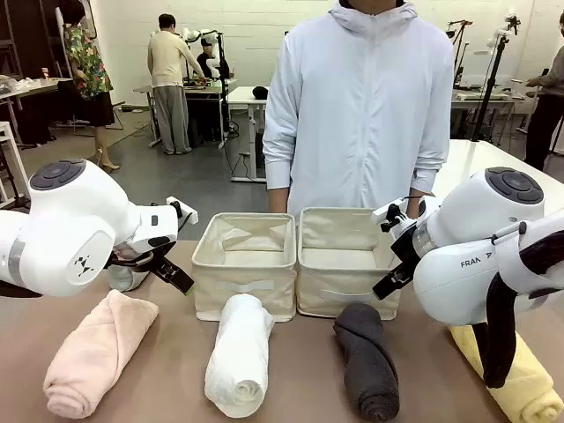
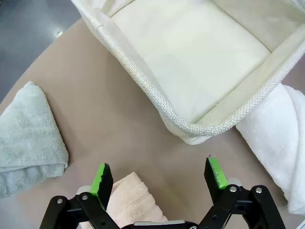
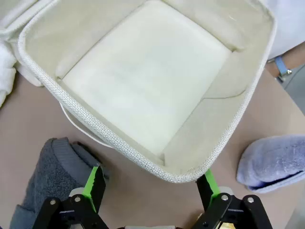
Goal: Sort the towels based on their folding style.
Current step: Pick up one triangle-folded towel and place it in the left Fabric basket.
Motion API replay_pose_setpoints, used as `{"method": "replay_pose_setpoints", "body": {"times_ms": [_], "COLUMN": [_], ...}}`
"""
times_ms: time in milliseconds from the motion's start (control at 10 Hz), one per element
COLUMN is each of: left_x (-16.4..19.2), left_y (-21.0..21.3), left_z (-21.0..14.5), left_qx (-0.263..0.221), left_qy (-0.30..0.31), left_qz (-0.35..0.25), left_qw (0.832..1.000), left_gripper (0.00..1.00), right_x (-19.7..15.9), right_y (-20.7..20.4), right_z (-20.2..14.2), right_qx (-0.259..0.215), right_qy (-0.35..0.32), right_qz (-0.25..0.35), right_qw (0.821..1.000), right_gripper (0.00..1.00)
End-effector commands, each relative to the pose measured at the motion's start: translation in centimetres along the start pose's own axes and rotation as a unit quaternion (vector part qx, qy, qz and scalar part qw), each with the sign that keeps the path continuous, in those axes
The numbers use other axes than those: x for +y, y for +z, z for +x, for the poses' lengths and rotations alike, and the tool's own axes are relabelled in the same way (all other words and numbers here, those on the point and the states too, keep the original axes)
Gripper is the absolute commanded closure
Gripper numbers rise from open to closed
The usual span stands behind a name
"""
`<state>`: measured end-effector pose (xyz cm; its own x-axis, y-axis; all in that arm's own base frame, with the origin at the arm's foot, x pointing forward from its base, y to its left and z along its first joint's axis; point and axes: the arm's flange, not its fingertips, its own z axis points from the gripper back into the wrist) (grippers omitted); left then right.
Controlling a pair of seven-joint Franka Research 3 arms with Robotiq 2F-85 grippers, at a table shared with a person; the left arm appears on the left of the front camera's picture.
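Busy lab room in the background, a person standing at the far side, and the brown surface (image 1: pixel 167 388) up front holds two beige baskets side by side. The left basket (image 1: pixel 244 264) and the right basket (image 1: pixel 339 273) are both empty. Four rolls lie in a row in front of them: pink towel (image 1: pixel 97 352), white towel (image 1: pixel 240 352), dark grey towel (image 1: pixel 368 359), yellow towel (image 1: pixel 538 392).

Left wrist view: the left claw (image 2: pixel 158 172) hangs spread wide, gripping nothing, over the pink roll's end. The folded pale green towel (image 2: pixel 28 133) sits on the surface off to one side.

Right wrist view: the right claw (image 3: pixel 151 179) is released and empty too, between the grey roll and the basket rim. The blue towel (image 3: pixel 274 160) lies beside that basket.

My read: nothing sorted yet, all six to go.
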<state>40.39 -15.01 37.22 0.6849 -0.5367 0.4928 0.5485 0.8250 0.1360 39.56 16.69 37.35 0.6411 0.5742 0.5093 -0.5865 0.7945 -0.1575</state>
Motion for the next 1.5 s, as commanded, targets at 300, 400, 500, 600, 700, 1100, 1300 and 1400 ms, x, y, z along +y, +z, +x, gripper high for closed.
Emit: {"method": "replay_pose_setpoints", "body": {"times_ms": [300, 400, 500, 600, 700, 1100, 1300, 1400], "left_x": [0.0, 0.0, 0.0, 0.0, 0.0, 0.0, -0.4, -0.2], "left_y": [0.0, 0.0, 0.0, 0.0, 0.0, 0.0, 5.6, 12.4], "left_z": [0.0, 0.0, 0.0, 0.0, 0.0, 0.0, 0.2, 0.5], "left_qx": [0.000, 0.000, 0.000, 0.000, 0.000, 0.000, -0.062, -0.091], "left_qy": [0.000, 0.000, 0.000, 0.000, 0.000, 0.000, -0.061, -0.072], "left_qz": [0.000, 0.000, 0.000, 0.000, 0.000, 0.000, 0.051, 0.089], "left_qw": [1.000, 1.000, 1.000, 1.000, 1.000, 1.000, 0.995, 0.989], "left_gripper": [0.00, 0.00, 0.00, 0.00, 0.00, 0.00, 0.00, 0.00], "right_x": [0.0, 0.0, 0.0, 0.0, 0.0, 0.0, 0.4, 0.7], "right_y": [0.0, 0.0, 0.0, 0.0, 0.0, 0.0, 5.2, 12.5], "right_z": [0.0, 0.0, 0.0, 0.0, 0.0, 0.0, 0.1, 0.3], "right_qx": [0.000, 0.000, 0.000, 0.000, 0.000, 0.000, 0.018, 0.006], "right_qy": [0.000, 0.000, 0.000, 0.000, 0.000, 0.000, 0.003, -0.010], "right_qz": [0.000, 0.000, 0.000, 0.000, 0.000, 0.000, -0.042, -0.096], "right_qw": [1.000, 1.000, 1.000, 1.000, 1.000, 1.000, 0.999, 0.995], "right_gripper": [0.00, 0.00, 0.00, 0.00, 0.00, 0.00, 0.00, 0.00]}}
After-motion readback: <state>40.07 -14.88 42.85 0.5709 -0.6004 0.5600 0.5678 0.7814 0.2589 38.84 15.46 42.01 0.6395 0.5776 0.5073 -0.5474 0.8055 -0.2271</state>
